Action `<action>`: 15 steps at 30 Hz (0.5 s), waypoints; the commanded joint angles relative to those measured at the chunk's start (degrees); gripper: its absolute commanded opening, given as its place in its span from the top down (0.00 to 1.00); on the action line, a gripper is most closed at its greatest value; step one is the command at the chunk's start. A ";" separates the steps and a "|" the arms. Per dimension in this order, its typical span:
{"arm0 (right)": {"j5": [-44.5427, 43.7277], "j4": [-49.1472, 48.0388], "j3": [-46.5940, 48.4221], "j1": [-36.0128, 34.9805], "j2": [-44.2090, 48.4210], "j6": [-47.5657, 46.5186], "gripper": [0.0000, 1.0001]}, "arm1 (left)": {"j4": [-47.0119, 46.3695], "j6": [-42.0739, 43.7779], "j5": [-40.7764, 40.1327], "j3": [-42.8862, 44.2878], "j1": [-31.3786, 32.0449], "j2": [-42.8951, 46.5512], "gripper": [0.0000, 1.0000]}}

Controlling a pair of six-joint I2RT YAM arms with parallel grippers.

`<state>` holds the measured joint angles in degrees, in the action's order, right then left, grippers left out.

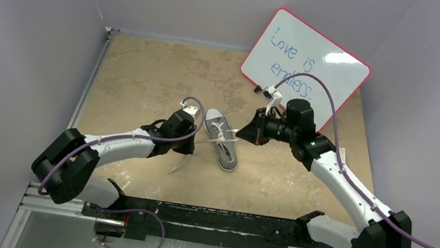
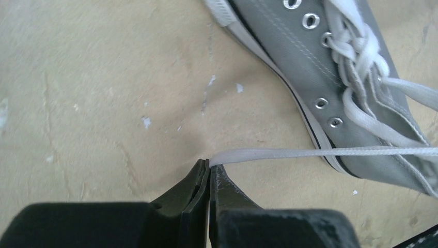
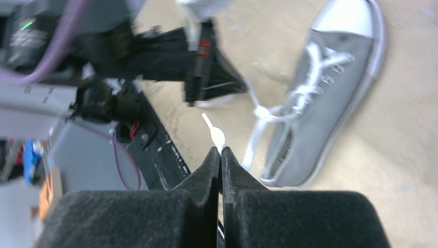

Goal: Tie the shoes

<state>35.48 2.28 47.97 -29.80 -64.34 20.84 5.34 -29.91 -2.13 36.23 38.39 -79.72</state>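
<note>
grey sneaker (image 1: 222, 139) between left hand (image 2: 209, 166) and right hand (image 3: 221, 155), each clamped on a lace (image 2: 310, 152)

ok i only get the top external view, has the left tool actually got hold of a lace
observer: Yes. The left wrist view shows the left tool shut on a white lace that runs straight across to the shoe.
operator: and the right tool
observer: The right wrist view shows the right tool shut on a second lace end, with a short tip poking out past its fingers.
</note>
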 commanded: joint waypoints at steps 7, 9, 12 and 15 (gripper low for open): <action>-25.35 8.12 5.38 12.90 -12.15 4.67 1.00 | 9.49 -16.68 -9.09 0.27 -3.62 -1.23 1.00; -35.28 9.72 5.96 14.45 -15.22 2.14 1.00 | 8.56 -18.01 -7.77 -0.46 -7.39 -1.56 1.00; -47.66 10.14 4.58 16.48 -16.07 1.94 1.00 | 9.05 -18.56 -9.17 -0.69 -10.93 -0.94 1.00; -51.58 9.09 1.93 18.37 -15.19 3.96 1.00 | 12.79 -20.10 -11.79 -0.55 -12.87 -0.38 1.00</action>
<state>-1.58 11.97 51.13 -13.56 -81.82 24.56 13.34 -46.57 -9.19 36.62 27.83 -80.66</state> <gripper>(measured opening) 0.007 0.008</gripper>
